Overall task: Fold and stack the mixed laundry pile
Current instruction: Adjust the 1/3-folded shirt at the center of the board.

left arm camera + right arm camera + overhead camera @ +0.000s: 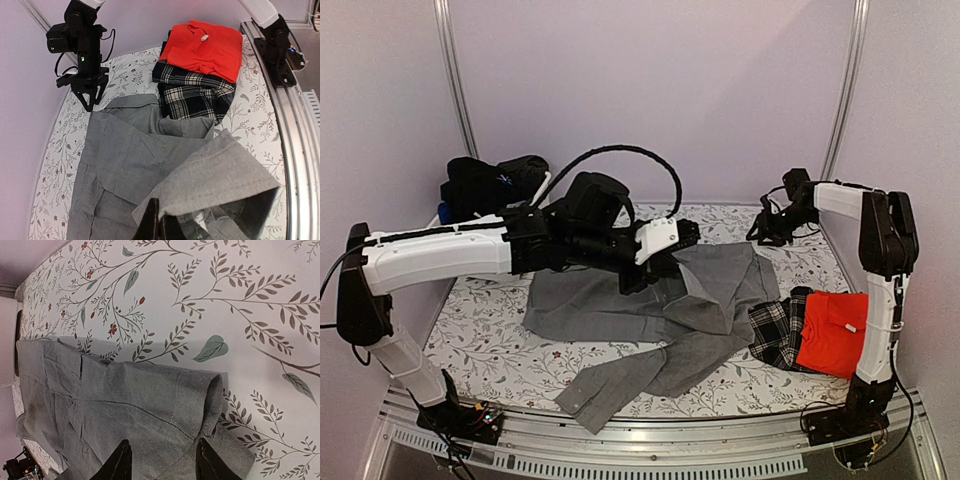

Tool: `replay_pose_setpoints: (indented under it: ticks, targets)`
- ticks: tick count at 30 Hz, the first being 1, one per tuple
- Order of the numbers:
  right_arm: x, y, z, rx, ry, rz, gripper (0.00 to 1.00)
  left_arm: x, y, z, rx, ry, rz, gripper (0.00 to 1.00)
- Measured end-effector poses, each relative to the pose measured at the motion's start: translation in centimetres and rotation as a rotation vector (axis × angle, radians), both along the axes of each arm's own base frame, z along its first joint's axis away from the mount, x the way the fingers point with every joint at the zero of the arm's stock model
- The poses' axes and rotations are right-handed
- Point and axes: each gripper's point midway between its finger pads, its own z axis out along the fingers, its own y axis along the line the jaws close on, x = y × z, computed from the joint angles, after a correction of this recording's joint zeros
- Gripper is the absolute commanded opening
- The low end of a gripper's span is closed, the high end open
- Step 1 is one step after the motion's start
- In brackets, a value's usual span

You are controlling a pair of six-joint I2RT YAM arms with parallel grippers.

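A grey long-sleeved shirt [610, 300] lies spread across the middle of the floral table, one sleeve trailing toward the front edge. My left gripper [660, 272] is shut on a fold of it and holds that part lifted, as the left wrist view [160, 225] shows. My right gripper [760, 235] is open and empty, low over the shirt's far right edge [125, 405], its fingers [120, 462] still above the cloth. A folded red shirt [832, 332] lies on black-and-white plaid cloth [775, 330] at the right.
A heap of black garments [490, 180] with a bit of blue [442, 212] sits at the back left corner. The table's metal front rail [650, 440] runs along the near edge. Walls close in the back and both sides.
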Motion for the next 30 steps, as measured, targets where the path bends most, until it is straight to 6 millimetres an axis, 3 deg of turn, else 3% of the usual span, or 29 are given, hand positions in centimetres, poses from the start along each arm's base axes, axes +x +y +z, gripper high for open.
replay_pose_setpoints:
  ticks: [8,14,19,23,27,30]
  targets:
    - [-0.7,0.9,-2.7,0.029,0.067,0.023,0.37,0.7,-0.5,-0.1,0.002,-0.025,0.003,0.0]
    - [0.1,0.9,-5.2,0.017,0.102,0.025,0.38,1.4,-1.1,0.1,0.004,-0.048,0.007,0.0]
    - [0.7,0.9,-5.0,0.013,0.097,0.018,0.48,1.8,-1.5,-0.2,0.013,-0.057,0.005,0.0]
    - [0.5,0.8,-5.1,0.012,0.105,0.012,0.48,2.1,-1.6,-0.5,0.021,-0.061,0.008,0.0]
    - [0.0,0.6,-5.1,0.003,0.117,-0.002,0.41,2.3,-1.5,-0.3,0.017,-0.065,0.012,0.0]
    - [-0.3,0.5,-5.2,0.002,0.135,-0.006,0.43,2.5,-1.6,0.0,0.013,-0.071,0.012,0.0]
